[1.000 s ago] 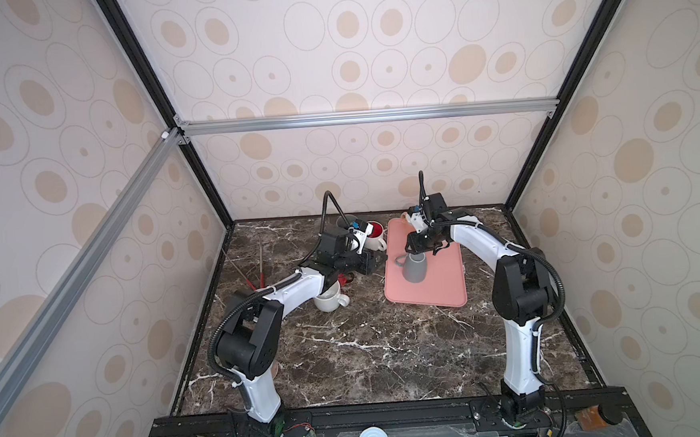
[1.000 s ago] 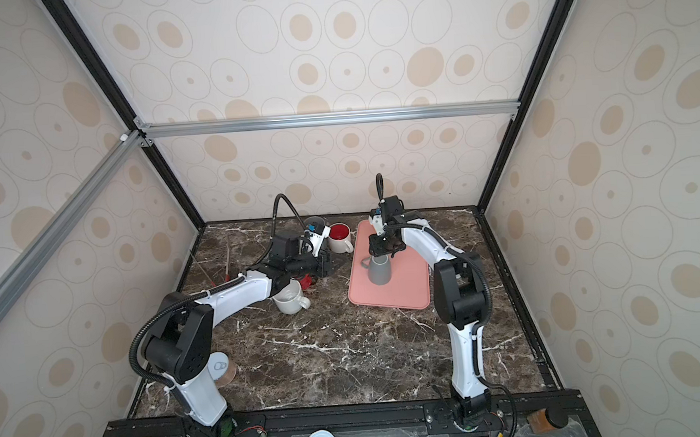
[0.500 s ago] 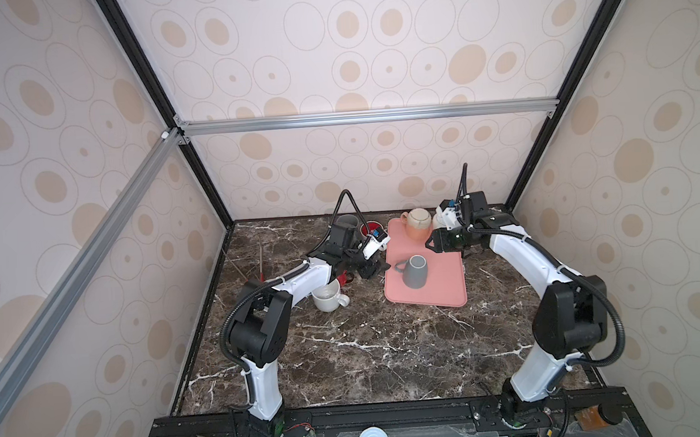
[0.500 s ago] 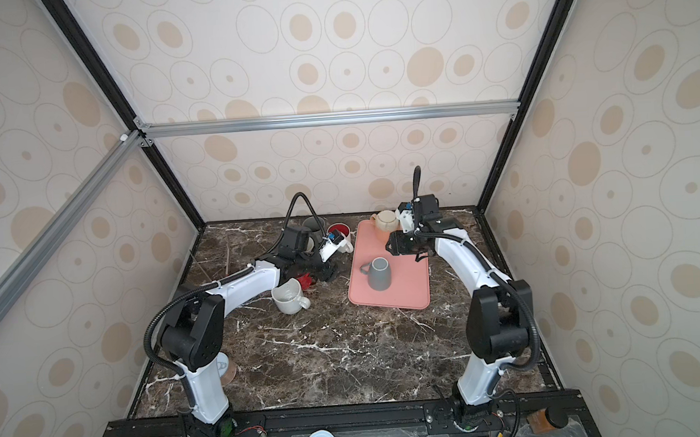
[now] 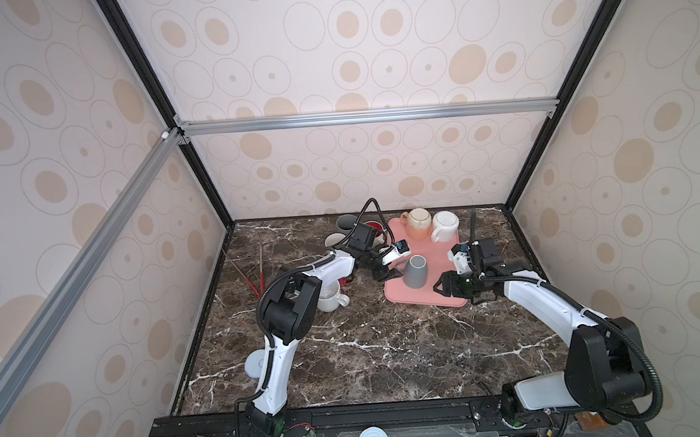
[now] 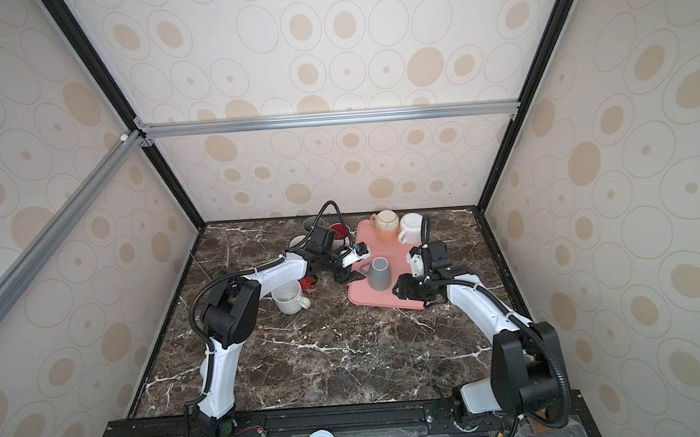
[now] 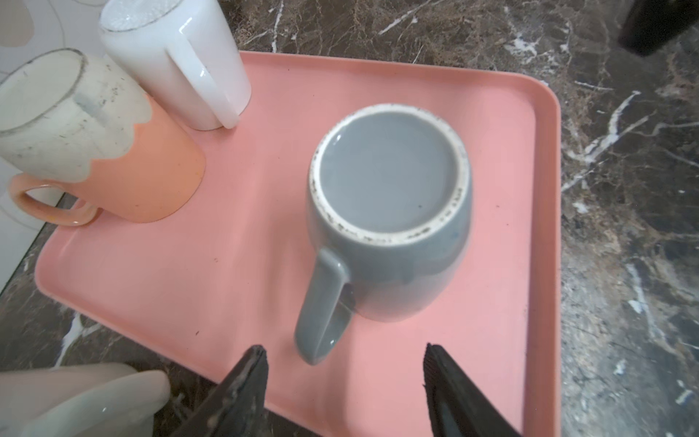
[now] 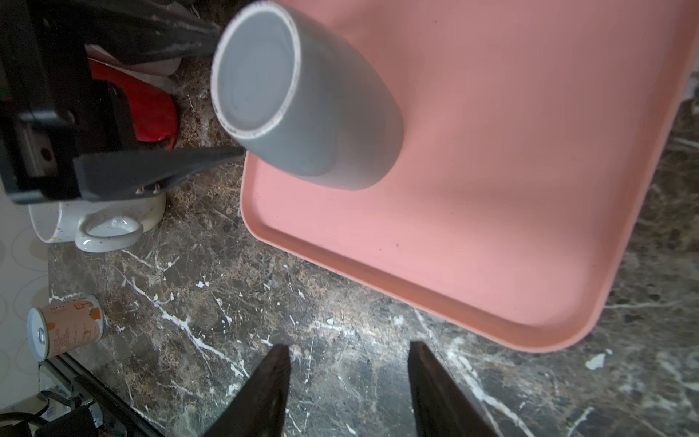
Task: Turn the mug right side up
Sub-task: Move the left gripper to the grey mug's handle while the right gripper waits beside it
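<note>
Upside down, grey mug [image 7: 389,189] on pink tray [image 7: 227,246], left pincer [image 7: 344,349] gaping nearby

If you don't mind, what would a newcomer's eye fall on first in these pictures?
The grey ceramic mug stands upside down on the pink plastic tray towards the back of the dark marble table. The open left tool points at its handle; the open right tool hangs by the tray's near edge.
</note>
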{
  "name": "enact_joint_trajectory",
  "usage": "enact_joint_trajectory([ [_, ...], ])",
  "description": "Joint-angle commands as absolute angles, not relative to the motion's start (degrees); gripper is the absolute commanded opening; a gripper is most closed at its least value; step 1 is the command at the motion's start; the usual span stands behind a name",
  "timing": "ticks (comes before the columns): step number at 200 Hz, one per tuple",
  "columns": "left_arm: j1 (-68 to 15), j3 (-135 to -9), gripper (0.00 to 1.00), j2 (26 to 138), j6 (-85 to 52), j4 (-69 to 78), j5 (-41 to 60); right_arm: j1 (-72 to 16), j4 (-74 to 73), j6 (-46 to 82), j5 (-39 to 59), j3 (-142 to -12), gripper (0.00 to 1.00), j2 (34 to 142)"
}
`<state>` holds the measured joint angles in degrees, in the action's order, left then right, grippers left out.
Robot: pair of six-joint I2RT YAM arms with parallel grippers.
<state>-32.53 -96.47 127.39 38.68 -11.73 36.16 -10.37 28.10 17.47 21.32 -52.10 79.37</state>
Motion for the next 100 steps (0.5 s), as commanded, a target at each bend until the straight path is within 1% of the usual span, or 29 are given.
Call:
enact_joint_trajectory([
  [1,-34.04,-104.35,0.63,131.06,43.72,-19.79,38.27,-10.38,25.00,20.15,23.41,-50.12,0.54,78.38],
  [22,-35.23,-109.22,0.58,134.04,43.44,-24.63,38.04,-10.42,24.74,20.91,23.78,-49.89,0.54,79.16],
  [39,-36.28,-108.79,0.56,133.81,42.64,-25.53,37.23,-10.39,24.77,20.84,23.60,-50.01,0.54,79.54],
  [74,-38.29,-99.92,0.51,128.68,39.86,-20.76,37.15,-10.37,24.70,20.48,22.55,-50.08,0.54,80.08],
  [100,-39.82,-91.46,0.44,123.93,35.60,-13.67,37.51,-10.42,24.29,20.48,22.26,-49.69,0.54,80.60],
])
